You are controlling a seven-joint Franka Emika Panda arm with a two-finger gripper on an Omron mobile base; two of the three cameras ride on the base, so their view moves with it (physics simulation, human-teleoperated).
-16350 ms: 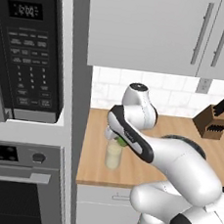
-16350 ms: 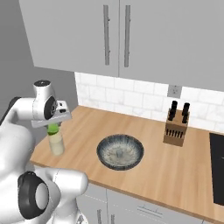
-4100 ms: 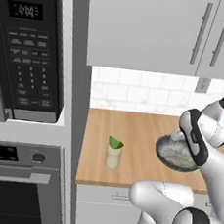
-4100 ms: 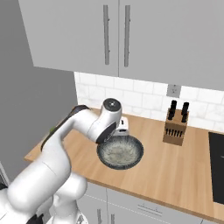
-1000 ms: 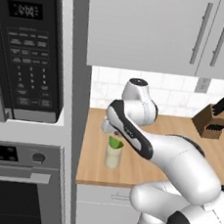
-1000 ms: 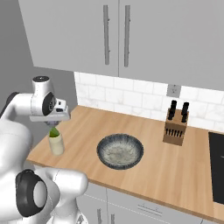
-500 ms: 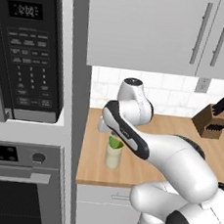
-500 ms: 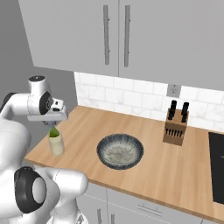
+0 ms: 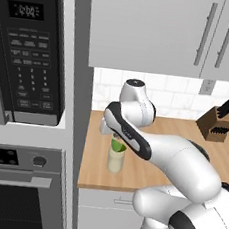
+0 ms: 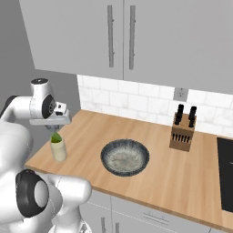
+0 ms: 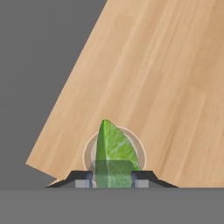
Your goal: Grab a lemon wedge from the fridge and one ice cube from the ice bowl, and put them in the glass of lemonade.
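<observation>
The glass of lemonade (image 9: 114, 161) (image 10: 58, 150) stands near the counter's left end, with the green-yellow lemon wedge (image 9: 117, 146) (image 10: 56, 137) (image 11: 113, 146) sticking up out of it, tip upward. My gripper (image 9: 115, 136) (image 10: 53, 126) (image 11: 112, 179) hangs straight above the glass, shut on a pale translucent ice cube (image 11: 113, 174) held between the fingertips just over the wedge. The grey speckled ice bowl (image 10: 124, 157) sits mid-counter, to the right of the glass. The fridge is out of view.
A wooden knife block (image 10: 182, 132) (image 9: 216, 127) stands at the back right by the tiled wall. A black microwave (image 9: 27, 56) and oven (image 9: 22, 191) fill the tall unit left of the counter. The counter's left edge (image 11: 65, 100) runs close beside the glass.
The hand has shifted slightly left over the glass, still holding the cube. Glass, wedge and bowl have stayed put.
</observation>
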